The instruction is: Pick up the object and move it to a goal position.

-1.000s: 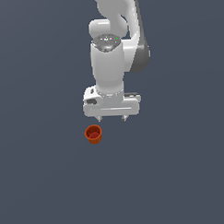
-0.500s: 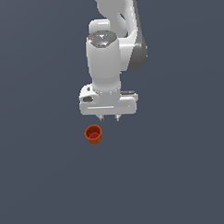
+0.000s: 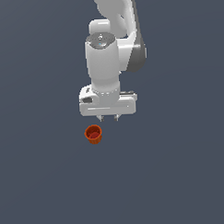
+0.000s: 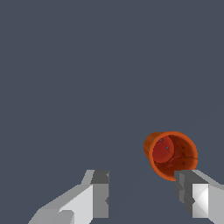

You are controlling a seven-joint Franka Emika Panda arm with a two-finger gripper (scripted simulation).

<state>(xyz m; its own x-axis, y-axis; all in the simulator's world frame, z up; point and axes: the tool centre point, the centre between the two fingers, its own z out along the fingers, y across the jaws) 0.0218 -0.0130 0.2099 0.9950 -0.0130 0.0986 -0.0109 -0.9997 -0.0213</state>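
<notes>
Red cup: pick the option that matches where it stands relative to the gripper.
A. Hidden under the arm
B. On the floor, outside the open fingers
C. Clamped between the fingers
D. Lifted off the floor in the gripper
B: the red cup sits apart from the gripper, and the wrist view shows its fingers spread with nothing between them.

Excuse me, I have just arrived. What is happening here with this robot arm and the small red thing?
A white robot arm is going after a small red-orange cup that stands alone on a dark grey surface. Its gripper hangs above the cup with the jaws open and nothing between them. In the exterior view the gripper is a little toward the right of the cup, not yet around it. The wrist view shows the cup close to one finger, outside the gap.
</notes>
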